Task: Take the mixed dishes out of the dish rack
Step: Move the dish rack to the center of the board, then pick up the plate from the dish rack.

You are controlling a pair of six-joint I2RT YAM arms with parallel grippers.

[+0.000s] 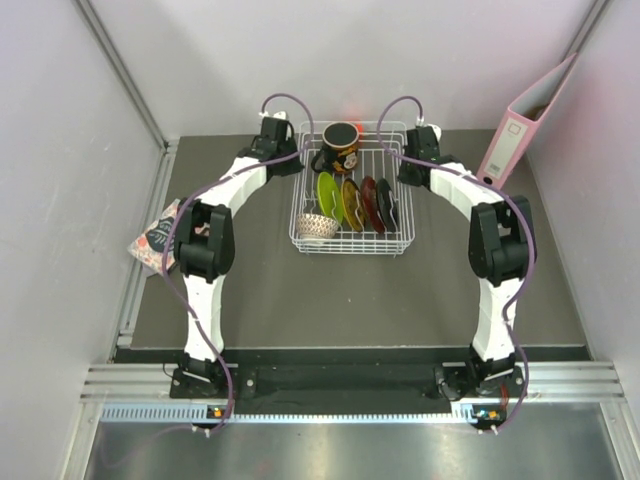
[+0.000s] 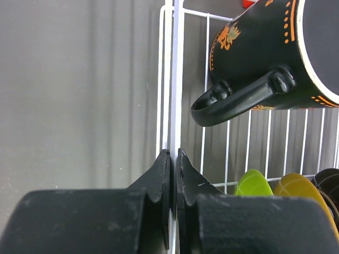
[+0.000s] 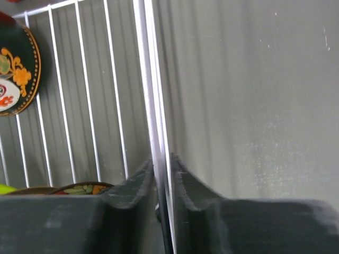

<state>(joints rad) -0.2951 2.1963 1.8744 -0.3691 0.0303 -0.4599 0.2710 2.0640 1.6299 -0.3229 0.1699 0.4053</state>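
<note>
1. The white wire dish rack is sitting mid-worktop, carrying upright glazed round plates and a dark painted mug.
2. The left hand and right hand are each pinching its rim wire.
3. The dishes are looking slippery and breakable, favouring holds on plate edges and the mug handle.

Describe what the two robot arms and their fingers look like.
Both the left arm and the right arm have white links with bulky black joint housings. A thin purple cable loops loosely along each. The fingers are matte black and wedge-shaped, tapering to narrow tips.
</note>
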